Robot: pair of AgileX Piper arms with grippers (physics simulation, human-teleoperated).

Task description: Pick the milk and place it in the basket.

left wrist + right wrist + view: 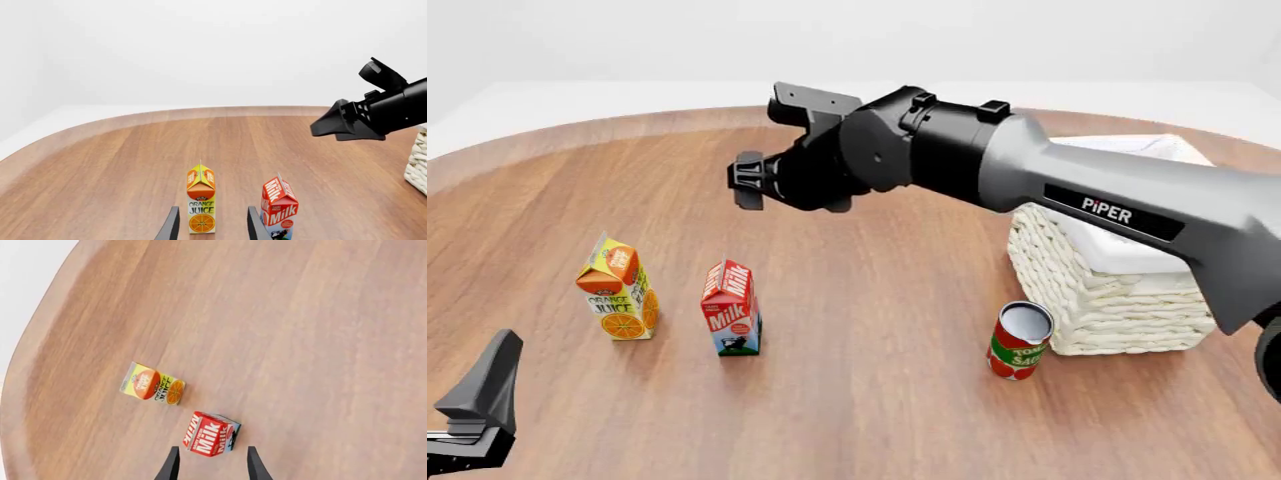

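Currently listed: milk (731, 310), upright on the table (868, 380), just right of the juice carton (618, 291), well left of the basket (1108, 290). Right gripper (211, 465) high above the milk, jaws apart. Left gripper (211, 225), near left, jaws apart, empty.

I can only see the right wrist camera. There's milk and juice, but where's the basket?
Observer: In the front view the basket sits far to the right of the milk.
Operator: Is anything in the way?
Observer: A red can stands upright by the basket's near left corner.
Operator: Is my claw close to the milk yet?
Observer: No, the right claw hangs well above the milk, touching nothing.
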